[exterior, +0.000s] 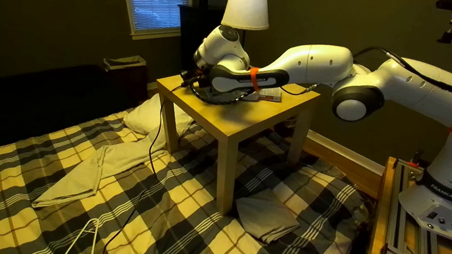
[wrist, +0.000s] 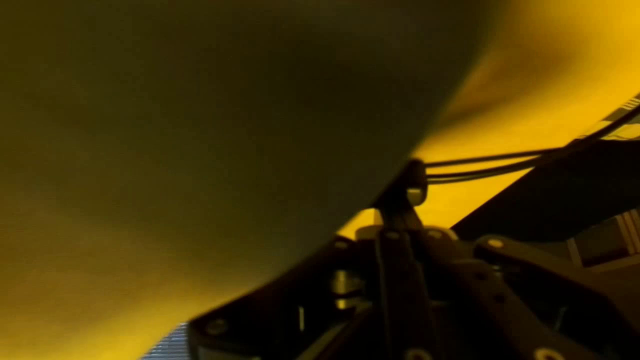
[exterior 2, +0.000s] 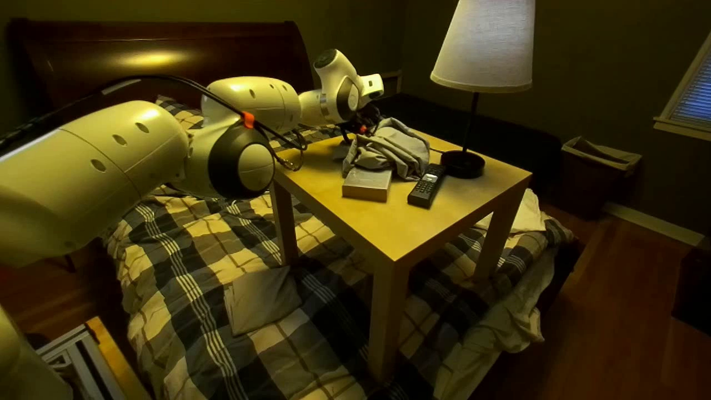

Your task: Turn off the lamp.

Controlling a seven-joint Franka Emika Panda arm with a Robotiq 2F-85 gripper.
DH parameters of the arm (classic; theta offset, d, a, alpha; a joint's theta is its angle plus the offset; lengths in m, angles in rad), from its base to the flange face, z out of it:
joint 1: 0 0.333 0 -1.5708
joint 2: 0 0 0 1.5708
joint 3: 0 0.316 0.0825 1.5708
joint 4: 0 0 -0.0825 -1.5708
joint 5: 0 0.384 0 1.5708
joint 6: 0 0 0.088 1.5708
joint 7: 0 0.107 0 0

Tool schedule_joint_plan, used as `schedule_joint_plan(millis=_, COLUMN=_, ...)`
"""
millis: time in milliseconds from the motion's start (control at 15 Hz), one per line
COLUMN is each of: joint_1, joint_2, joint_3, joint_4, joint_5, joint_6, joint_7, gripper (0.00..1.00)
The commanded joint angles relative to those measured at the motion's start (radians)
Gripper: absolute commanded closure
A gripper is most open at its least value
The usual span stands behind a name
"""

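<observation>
Near one edge of the counter [exterior 2: 389, 229] stands the lamp [exterior 2: 482, 55]; across the grey cloth [exterior 2: 383, 153], the jaws sit together beside a dark cord [wrist: 600, 132], perhaps touching it. Setting down the cloth seems the step in hand; next likely needs a careful release.

In an exterior view, a side table [exterior 2: 391, 225] stands on the bed [exterior 2: 183, 278]; on its top, a remote control [exterior 2: 426, 186] lies right of a box [exterior 2: 366, 188] and front-left of the table lamp [exterior 2: 483, 61], with a cloth [exterior 2: 393, 149] behind the box
</observation>
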Motion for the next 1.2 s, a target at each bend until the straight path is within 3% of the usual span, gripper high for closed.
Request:
schedule_joint_plan(millis=0, joint_1=0.002, joint_2=0.021, joint_3=0.015, joint_4=0.0, joint_5=0.006, joint_6=0.018, joint_7=-0.018, gripper=1.0)
schedule_joint_plan(millis=200, joint_1=0.009, joint_2=-0.016, joint_3=-0.021, joint_4=0.001, joint_5=-0.014, joint_6=-0.017, joint_7=0.019, gripper=1.0)
schedule_joint_plan(millis=333, joint_1=0.006, joint_2=-0.074, joint_3=0.023, joint_4=0.001, joint_5=0.013, joint_6=-0.126, joint_7=-0.058, gripper=1.0)
schedule_joint_plan(millis=400, joint_1=0.003, joint_2=-0.105, joint_3=0.05, joint_4=-0.008, joint_5=0.025, joint_6=-0.183, joint_7=-0.109, gripper=0.74)
schedule_joint_plan(millis=533, joint_1=-0.005, joint_2=-0.168, joint_3=0.126, joint_4=-0.017, joint_5=0.067, joint_6=-0.309, joint_7=-0.22, gripper=0.67)
schedule_joint_plan(millis=733, joint_1=-0.016, joint_2=-0.248, joint_3=0.197, joint_4=-0.023, joint_5=0.107, joint_6=-0.49, joint_7=-0.329, gripper=0.44)
schedule_joint_plan(millis=1133, joint_1=-0.069, joint_2=-0.377, joint_3=0.269, joint_4=-0.03, joint_5=0.159, joint_6=-0.869, joint_7=-0.544, gripper=0.01)
